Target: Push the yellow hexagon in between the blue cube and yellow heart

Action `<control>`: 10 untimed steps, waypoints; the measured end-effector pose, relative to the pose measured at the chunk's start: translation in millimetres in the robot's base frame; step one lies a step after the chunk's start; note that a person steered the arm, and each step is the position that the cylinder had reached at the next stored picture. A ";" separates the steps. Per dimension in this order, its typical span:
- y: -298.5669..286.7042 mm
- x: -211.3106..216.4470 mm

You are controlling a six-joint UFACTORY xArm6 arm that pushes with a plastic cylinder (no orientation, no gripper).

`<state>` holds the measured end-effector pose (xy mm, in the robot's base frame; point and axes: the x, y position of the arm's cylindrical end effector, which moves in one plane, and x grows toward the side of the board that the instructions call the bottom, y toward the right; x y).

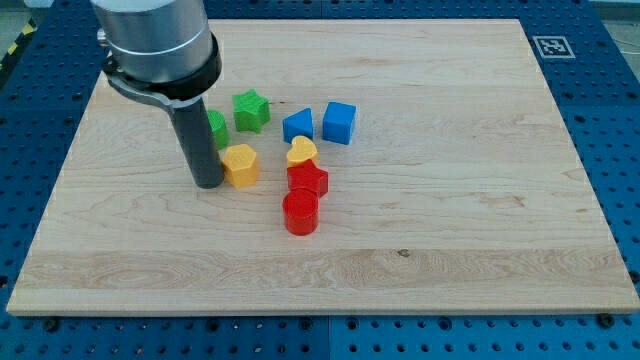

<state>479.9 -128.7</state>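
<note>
The yellow hexagon [241,164] lies left of the board's middle. My tip [208,184] touches the board just left of it, close against its left side. The yellow heart [302,152] lies to the hexagon's right, with a small gap between them. The blue cube [339,122] stands up and right of the heart. A second blue block [297,126], wedge-like, sits between the cube and the heart, just above the heart.
A green star [251,110] lies above the hexagon. Another green block [216,127] is partly hidden behind my rod. A red star [308,180] and a red cylinder [300,212] sit directly below the heart. The wooden board [450,200] rests on a blue perforated table.
</note>
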 end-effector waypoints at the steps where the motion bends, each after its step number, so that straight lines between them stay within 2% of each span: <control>1: 0.0 12.7; 2: 0.5 20.8; 4: 4.8 -5.6; 7: 4.8 6.6; 10: 5.0 -18.1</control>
<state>461.8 -123.8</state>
